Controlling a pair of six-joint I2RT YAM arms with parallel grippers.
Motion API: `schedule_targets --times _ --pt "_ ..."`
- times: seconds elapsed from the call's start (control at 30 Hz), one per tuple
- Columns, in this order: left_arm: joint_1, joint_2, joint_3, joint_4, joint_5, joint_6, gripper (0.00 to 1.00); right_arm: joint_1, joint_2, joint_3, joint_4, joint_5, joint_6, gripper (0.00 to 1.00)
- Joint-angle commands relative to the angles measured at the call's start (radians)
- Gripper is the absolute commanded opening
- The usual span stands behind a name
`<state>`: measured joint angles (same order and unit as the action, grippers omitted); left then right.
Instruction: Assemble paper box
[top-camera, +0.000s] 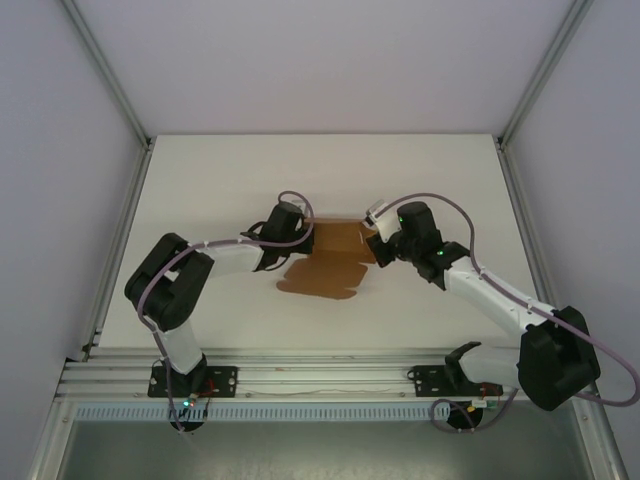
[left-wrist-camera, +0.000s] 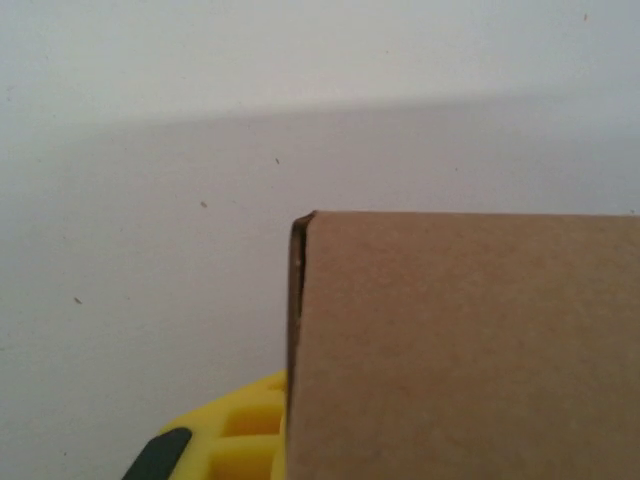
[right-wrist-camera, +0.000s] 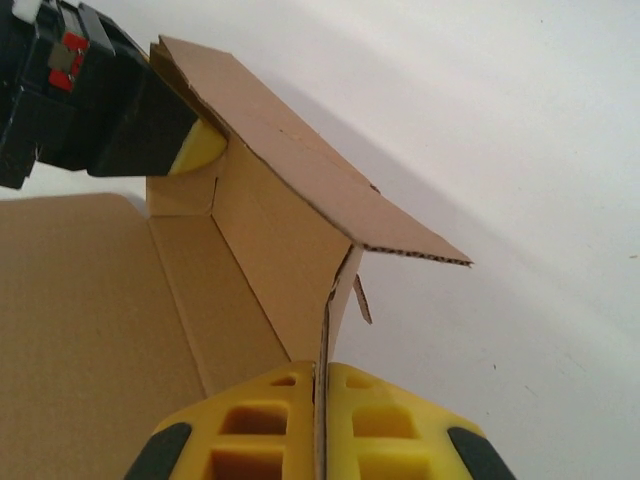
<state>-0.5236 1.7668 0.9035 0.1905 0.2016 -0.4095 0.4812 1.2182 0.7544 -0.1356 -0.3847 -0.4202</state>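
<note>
the paper box is plain brown cardboard, half folded. a wide flat panel lies near the middle of the white table, with notched tabs along its near edge, and one long side is creased up from it. in the right wrist view that raised side stands as a thin upright wall. a long flap leans off the wall's top out over the table, its corrugated cut edge showing at the near end. a small tab hangs beside the wall's near corner.

the right tool is pressed together on the near end of that wall, its yellow pads flat against either face with only the sheet between them. the left tool, black-bodied, reaches in at the far end of the same wall, with yellow showing under the flap where it meets the wall; it is closed on the cardboard there. in the left wrist view a brown panel, doubled at its left edge, covers the lower right and touches one pad beside it.

from above, the box lies between the two tools, the left tool at its left end and the right tool at its right end.
</note>
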Motion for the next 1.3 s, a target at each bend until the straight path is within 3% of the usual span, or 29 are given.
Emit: schedule_targets --times 0.0,0.17,0.2,0.27,0.43,0.7,0.97,1.27 --pt "0.013 -0.008 -0.044 0.030 -0.093 -0.035 0.00 0.008 -0.013 -0.018 -0.040 0.007 -0.026 0.00" --pt "0.011 -0.040 -0.049 0.053 -0.126 -0.008 0.00 0.008 -0.021 -0.026 -0.030 0.017 -0.018 0.00" --pt "0.011 -0.043 -0.045 0.058 -0.110 0.012 0.00 0.008 -0.024 -0.030 -0.014 0.029 -0.002 0.07" --pt "0.010 -0.059 -0.032 0.042 -0.113 0.027 0.00 0.008 -0.038 -0.035 0.014 0.069 0.026 0.23" --pt "0.009 -0.123 -0.026 0.007 -0.152 0.029 0.00 0.008 -0.119 -0.033 0.075 0.189 0.115 0.98" --pt "-0.007 -0.191 -0.045 -0.030 -0.230 0.044 0.00 0.007 -0.222 0.058 0.124 0.324 0.294 1.00" --pt "-0.021 -0.213 -0.057 -0.027 -0.235 0.056 0.00 0.007 -0.054 0.237 -0.027 0.362 0.308 1.00" --pt "-0.021 -0.211 -0.050 -0.033 -0.218 0.009 0.00 0.012 0.104 0.229 -0.088 0.322 0.303 1.00"
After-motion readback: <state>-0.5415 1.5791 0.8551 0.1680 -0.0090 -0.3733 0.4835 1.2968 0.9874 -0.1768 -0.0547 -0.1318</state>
